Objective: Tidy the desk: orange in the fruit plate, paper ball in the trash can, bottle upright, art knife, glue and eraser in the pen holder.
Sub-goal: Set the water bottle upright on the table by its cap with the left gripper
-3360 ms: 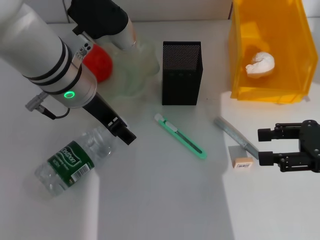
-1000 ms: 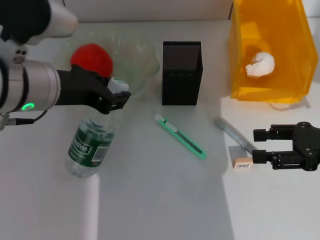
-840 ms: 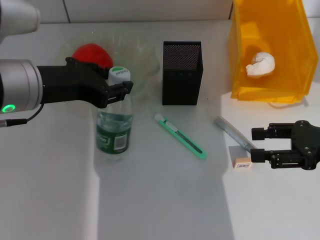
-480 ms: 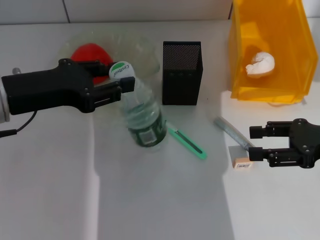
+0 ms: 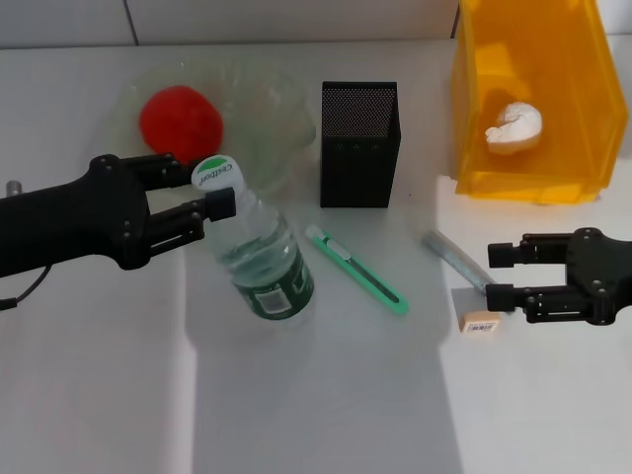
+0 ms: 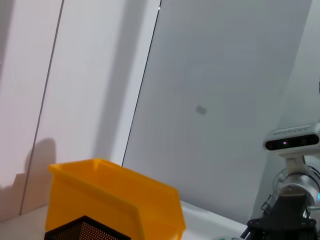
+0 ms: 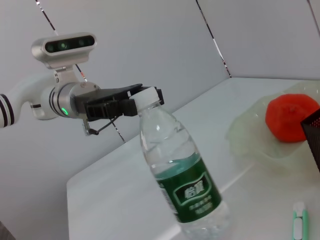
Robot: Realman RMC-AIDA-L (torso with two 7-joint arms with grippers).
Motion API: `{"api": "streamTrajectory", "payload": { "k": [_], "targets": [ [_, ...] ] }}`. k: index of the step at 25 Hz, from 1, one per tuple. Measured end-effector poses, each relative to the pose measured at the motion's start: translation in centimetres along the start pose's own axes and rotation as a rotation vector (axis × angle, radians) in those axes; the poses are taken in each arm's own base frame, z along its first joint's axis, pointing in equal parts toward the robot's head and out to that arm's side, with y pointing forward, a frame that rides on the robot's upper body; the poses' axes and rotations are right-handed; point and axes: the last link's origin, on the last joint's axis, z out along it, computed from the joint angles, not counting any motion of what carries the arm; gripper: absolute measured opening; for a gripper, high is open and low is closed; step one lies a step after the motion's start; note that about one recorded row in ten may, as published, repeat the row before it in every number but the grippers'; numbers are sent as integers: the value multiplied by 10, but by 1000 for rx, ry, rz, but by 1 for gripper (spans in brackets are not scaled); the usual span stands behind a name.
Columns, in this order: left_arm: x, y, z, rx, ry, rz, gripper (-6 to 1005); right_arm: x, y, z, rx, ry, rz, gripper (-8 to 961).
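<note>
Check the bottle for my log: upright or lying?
Upright: the bottle stands on its base, leaning slightly, with the left hand at its cap.

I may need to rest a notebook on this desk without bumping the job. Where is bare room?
Bare desk runs along the near edge, below the bottle and art knife. It is crowded from the fruit plate past the pen holder to the trash can, and around the eraser by the right tool.

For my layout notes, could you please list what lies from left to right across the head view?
Orange → bottle → art knife → glue → right end effector.
</note>
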Motion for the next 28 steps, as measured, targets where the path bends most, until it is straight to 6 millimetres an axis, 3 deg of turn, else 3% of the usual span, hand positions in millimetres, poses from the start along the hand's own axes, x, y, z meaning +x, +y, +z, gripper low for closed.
{"api": "streamTrajectory", "payload": {
  "k": [7, 20, 28],
  "targets": [
    [-17, 1, -7, 16, 35, 15, 444, -2, 0, 4, -10, -2, -2, 697],
    [-18, 2, -7, 5, 55, 27, 443, -4, 3, 6, -33, -5, 9, 697],
    [-37, 2, -2, 8, 57, 47, 442, -5, 6, 6, -56, -5, 6, 696]
  ]
}}
